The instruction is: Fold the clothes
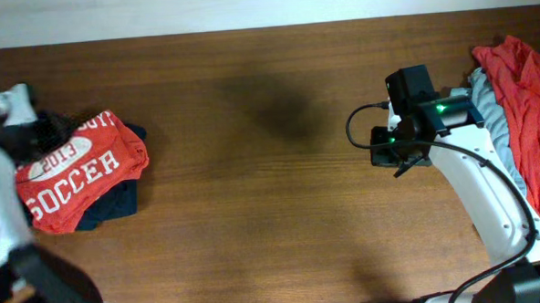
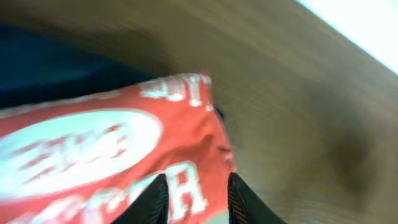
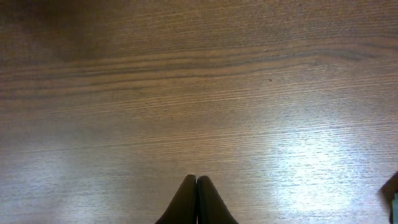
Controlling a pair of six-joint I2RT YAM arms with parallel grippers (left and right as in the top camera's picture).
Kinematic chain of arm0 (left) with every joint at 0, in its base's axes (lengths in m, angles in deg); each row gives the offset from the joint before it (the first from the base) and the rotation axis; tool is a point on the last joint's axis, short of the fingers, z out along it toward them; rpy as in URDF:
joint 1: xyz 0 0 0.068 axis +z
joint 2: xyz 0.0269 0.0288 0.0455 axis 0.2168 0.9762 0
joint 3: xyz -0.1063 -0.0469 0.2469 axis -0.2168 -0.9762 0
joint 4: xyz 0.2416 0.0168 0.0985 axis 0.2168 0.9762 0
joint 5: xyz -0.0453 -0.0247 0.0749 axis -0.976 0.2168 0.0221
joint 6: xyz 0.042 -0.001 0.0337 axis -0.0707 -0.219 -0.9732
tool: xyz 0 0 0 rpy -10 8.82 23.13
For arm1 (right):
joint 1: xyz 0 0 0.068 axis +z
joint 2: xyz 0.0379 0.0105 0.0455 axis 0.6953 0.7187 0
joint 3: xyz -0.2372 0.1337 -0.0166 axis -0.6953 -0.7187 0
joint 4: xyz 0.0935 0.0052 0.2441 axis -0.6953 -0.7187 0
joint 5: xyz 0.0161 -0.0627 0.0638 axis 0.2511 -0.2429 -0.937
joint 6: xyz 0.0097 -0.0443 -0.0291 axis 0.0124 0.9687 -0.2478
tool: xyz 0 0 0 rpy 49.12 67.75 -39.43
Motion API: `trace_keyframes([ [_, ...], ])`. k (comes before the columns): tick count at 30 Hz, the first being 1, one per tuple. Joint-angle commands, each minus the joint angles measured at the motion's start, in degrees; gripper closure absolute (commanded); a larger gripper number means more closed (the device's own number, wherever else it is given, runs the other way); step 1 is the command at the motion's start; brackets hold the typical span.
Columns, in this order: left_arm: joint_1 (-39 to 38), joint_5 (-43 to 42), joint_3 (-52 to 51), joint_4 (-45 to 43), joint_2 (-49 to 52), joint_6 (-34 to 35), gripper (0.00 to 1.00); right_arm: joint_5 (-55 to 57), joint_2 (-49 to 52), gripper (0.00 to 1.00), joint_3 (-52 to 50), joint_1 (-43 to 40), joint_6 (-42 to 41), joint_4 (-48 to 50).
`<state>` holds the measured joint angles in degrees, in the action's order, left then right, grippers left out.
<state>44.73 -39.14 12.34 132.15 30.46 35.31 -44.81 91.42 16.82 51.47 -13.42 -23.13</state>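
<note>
Letting go cleanly looks already done, so keep your left fingers (image 2: 157, 200) well above the cloth rather than sliding sideways across it, which I judge could pull the fold open. Those fingers stand parted with a gap between them and nothing pinched that I can see, though the wrist view is blurred. The orange-red shirt (image 1: 79, 173) lies folded at the left end of the bench (image 1: 272, 197) with its "2013 SOCCER" print facing up. It rests on a navy shirt (image 1: 119, 206) whose edges show at its right and near sides. From the left wrist, the orange-red shirt's edge runs under the gap between the fingers, which are well above it. Your right fingers (image 3: 188, 200) are pressed together, holding nothing, over bare wood right of centre. A red shirt (image 1: 533, 113) and a grey-blue shirt (image 1: 489, 101) lie heaped just to their right at the bench's right edge, apparently not yet folded.
</note>
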Motion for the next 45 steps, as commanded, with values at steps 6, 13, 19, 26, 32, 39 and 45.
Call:
trace_keyframes([
  [6,3.37,14.23,-3.5,2.08,-0.79,3.39,0.73,0.7,-0.35,0.95,0.66,-0.37,0.0,-0.04],
  [13,3.87,24.94,-13.2,-9.57,6.51,9.14,0.8,0.68,-0.35,0.95,0.66,-0.37,0.0,-0.7],
  [19,3.74,24.17,-14.27,-9.99,10.14,9.22,0.79,0.68,-0.35,0.95,0.66,-0.37,-0.02,-0.68],
  [26,3.72,17.84,-7.74,-4.7,6.62,9.75,0.8,0.68,-0.35,0.95,0.68,-0.37,0.0,-1.05],
  [32,0.39,13.64,-2.21,-1.73,0.9,8.61,0.68,0.68,-0.35,0.95,0.68,-0.37,-0.02,-1.09],
  [39,-8.11,15.28,-3.63,-4.0,4.63,6.49,0.67,0.68,-0.35,0.95,0.68,-0.37,-0.02,-1.11],
  [45,-14.45,18.21,-3.76,-4.9,12.76,6.51,0.67,0.66,-0.35,0.95,0.66,-0.37,-0.02,-1.97],
])
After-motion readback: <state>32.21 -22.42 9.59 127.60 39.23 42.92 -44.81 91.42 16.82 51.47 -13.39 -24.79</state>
